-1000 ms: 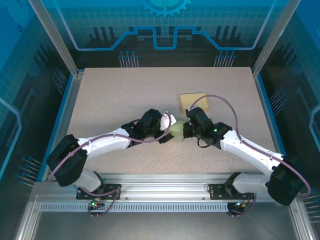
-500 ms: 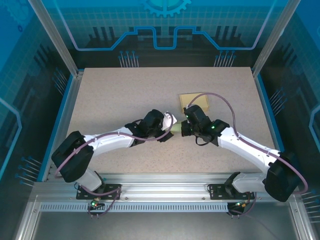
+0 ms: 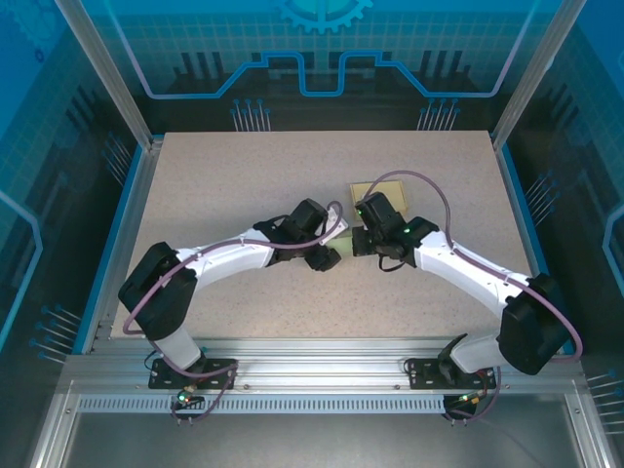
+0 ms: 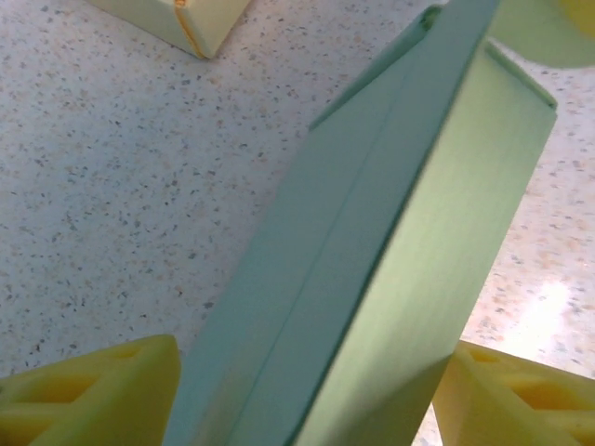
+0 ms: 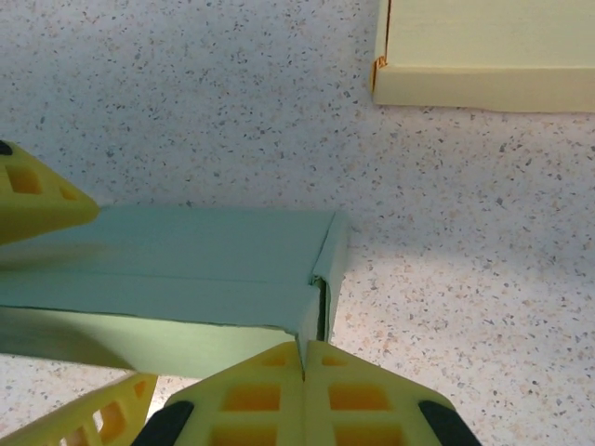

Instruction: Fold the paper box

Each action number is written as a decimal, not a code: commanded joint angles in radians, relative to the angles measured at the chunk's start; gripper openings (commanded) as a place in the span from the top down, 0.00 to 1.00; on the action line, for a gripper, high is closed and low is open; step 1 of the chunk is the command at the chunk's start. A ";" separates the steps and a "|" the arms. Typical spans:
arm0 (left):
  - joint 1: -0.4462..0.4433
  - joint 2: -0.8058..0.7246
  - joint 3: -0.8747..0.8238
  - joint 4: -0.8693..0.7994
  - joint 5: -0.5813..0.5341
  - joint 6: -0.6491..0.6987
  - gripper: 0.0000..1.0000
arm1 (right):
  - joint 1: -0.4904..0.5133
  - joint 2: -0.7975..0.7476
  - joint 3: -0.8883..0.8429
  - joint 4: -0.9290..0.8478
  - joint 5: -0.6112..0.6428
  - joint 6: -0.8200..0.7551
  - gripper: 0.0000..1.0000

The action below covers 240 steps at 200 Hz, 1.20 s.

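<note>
Two boxes are out on the speckled desk: the green paper box near the ctr, and a pale yellow box just behind it, close but not touching. The green one is a long, part-flattened sleeve w/ a crease running along its upper face. Can't tell if it rests on the desk or is held just above it.

Left end effector straddles the sleeve across its width. One yellow finger sits on each long side, neither pressed against the card yet, so it is not gripping the box, w/ jaws still fairly wide.

Right end effector is fully closed, fingertips together. The tips touch the sleeve's end corner, where a short flap is turned in. Can't tell if any paper is nipped btwn them.

From above, the two wrists almost meet over the green box, w/ the pale yellow box just beyond the right wrist
</note>
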 commanded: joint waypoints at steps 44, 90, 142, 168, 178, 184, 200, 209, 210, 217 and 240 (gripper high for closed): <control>0.006 0.014 0.202 -0.251 0.138 -0.044 0.10 | -0.020 -0.004 0.122 -0.179 -0.105 -0.032 0.99; 0.008 -0.014 0.172 -0.200 0.135 -0.046 0.04 | -0.025 0.009 0.087 -0.162 -0.102 -0.020 0.99; 0.016 -0.092 0.120 -0.153 0.127 -0.044 0.01 | -0.024 0.033 0.085 -0.145 -0.113 -0.023 0.99; 0.018 -0.175 0.075 -0.110 0.115 -0.081 0.01 | -0.020 0.029 0.071 -0.132 -0.108 -0.025 0.99; 0.019 -0.206 0.057 -0.098 0.105 -0.104 0.01 | -0.018 0.028 0.066 -0.126 -0.104 -0.026 0.99; 0.018 -0.226 0.043 -0.091 0.096 -0.117 0.01 | -0.016 0.028 0.063 -0.124 -0.103 -0.026 0.99; 0.019 -0.283 -0.002 -0.071 0.053 -0.163 0.01 | -0.011 0.029 0.059 -0.118 -0.094 -0.026 0.99; 0.020 -0.314 -0.030 -0.066 0.015 -0.195 0.01 | -0.009 0.032 0.059 -0.117 -0.090 -0.025 0.99; 0.020 -0.317 -0.032 -0.066 0.011 -0.197 0.01 | -0.009 0.031 0.058 -0.117 -0.090 -0.025 0.99; 0.022 -0.346 -0.054 -0.067 -0.016 -0.216 0.01 | -0.009 0.033 0.061 -0.117 -0.089 -0.026 0.99; 0.026 -0.451 -0.147 -0.047 -0.025 -0.218 0.01 | -0.010 0.046 0.070 -0.116 -0.090 -0.031 0.99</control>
